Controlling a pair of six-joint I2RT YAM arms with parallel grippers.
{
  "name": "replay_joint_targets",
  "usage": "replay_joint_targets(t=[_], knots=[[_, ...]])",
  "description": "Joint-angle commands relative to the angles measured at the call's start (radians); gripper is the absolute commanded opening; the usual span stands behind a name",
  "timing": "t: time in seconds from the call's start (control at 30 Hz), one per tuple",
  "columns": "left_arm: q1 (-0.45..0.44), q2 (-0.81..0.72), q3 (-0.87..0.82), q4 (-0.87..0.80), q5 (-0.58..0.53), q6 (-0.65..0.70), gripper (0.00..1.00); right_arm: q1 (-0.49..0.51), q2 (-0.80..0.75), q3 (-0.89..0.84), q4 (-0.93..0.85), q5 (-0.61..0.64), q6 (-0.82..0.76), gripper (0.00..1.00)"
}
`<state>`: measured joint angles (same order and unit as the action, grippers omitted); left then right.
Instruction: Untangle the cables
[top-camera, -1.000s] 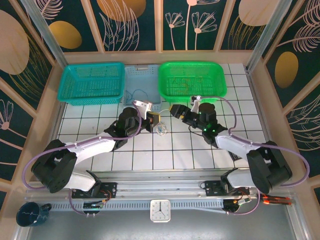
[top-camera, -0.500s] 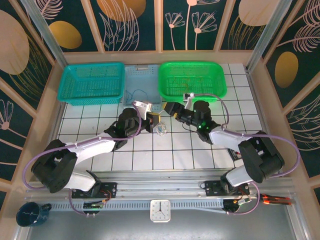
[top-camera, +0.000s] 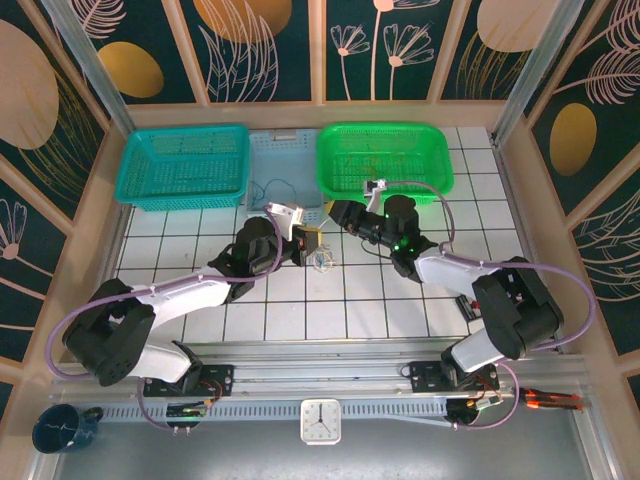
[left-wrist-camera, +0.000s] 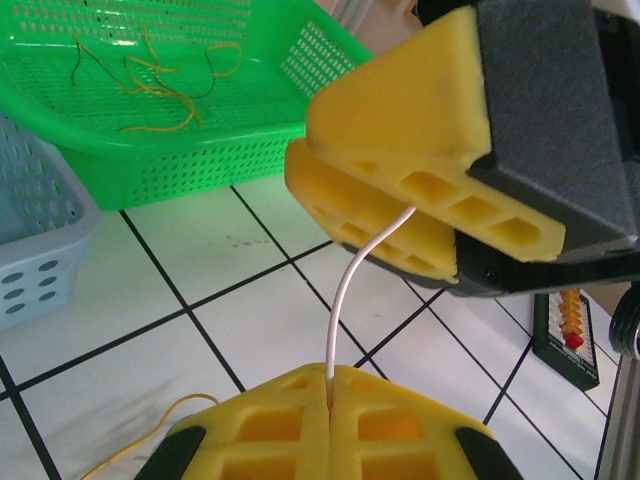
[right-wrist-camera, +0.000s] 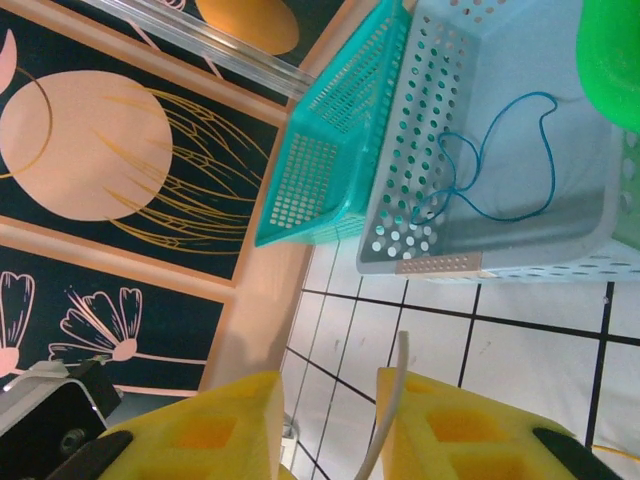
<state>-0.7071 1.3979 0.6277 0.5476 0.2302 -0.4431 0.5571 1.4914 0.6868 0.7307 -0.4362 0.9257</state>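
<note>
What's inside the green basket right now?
Thin yellow wires lie loose on the green basket's floor. Its near-left corner is partly covered by the right arm's fingers.

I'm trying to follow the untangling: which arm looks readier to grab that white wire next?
Right. The right gripper is open with the white cable running between its fingers, so it probably only needs to close. The left gripper is shut on the same cable, anchoring it.

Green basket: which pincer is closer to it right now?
Right. The right pincer sits just off the near-left corner of the green basket; the left pincer lies farther from that corner, toward the near side, shut on the white cable.
</note>
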Motion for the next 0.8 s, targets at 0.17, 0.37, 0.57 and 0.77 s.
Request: replay_joint_targets(t=[0.17,0.37,0.57,0.77], knots=[[-0.002,0.006,-0.020,0.057,0.035,-0.013,0.00,-0.005,0.009,0.040,0.025,0.017,-0.014,0.05],[-0.002,0.010,-0.025,0.059,0.033,0.001,0.08,-0.003,-0.008,0.086,-0.049,0.021,-0.077,0.00],[-0.003,0.005,-0.028,0.052,-0.003,0.022,0.64,0.004,-0.040,0.172,-0.218,0.040,-0.226,0.00],[-0.002,0.000,-0.010,0.034,-0.021,0.070,0.70,0.026,-0.063,0.214,-0.313,0.031,-0.341,0.00]])
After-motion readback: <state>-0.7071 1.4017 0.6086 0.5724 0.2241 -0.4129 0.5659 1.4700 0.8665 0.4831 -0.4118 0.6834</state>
